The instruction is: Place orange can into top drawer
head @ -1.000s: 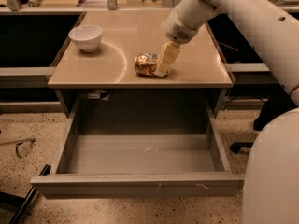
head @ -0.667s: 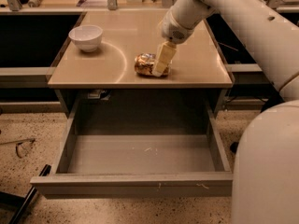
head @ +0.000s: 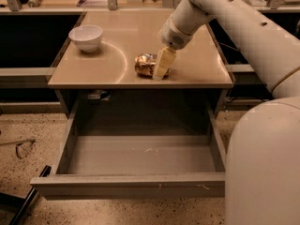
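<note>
Orange can (head: pixel 146 64) on its side, long axis left-right, tool (head: pixel 159 70) at its right end, grip unclear, top drawer (head: pixel 140 185) open

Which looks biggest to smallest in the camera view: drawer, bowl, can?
1. top drawer, by far.
2-3. white bowl and orange can look about alike; the bowl sits farther back, so no ranking.
The gripper is right beside the can.

No text, label, brand or number can be read anywhere. The small shiny golden-orange can (head: pixel 145 64) shows only mottled brown and whitish patches, no letters that can be made out. The cream-coloured gripper (head: pixel 158 74), low over the tan tabletop (head: pixel 117 41) at the right side of this can, has no legible mark. The wide grey metal top drawer (head: pixel 140 156) has only whitish scuffs.
</note>
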{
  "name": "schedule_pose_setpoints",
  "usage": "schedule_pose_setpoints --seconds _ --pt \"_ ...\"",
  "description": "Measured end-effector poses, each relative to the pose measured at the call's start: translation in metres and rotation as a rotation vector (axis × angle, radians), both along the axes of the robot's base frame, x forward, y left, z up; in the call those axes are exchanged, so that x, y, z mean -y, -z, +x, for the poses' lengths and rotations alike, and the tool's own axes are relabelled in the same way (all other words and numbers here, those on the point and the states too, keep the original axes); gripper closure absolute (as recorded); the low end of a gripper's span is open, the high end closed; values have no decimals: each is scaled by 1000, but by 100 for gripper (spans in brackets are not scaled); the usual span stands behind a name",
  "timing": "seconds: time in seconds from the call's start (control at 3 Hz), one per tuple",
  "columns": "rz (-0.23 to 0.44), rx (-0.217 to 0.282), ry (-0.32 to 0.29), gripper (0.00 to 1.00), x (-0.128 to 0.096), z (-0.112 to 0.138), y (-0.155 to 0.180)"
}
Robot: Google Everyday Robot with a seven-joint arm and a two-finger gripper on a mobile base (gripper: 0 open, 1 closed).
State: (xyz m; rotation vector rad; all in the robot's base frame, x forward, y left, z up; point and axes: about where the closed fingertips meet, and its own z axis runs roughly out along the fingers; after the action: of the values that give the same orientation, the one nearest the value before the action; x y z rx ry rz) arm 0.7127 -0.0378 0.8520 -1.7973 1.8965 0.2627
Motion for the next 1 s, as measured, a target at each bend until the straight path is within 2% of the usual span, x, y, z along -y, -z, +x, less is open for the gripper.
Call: schedule_pose_setpoints --seconds 0.67,1.0 --pt "57 -48 2 0 4 4 16" --pt "57 -48 2 19 4 4 16"
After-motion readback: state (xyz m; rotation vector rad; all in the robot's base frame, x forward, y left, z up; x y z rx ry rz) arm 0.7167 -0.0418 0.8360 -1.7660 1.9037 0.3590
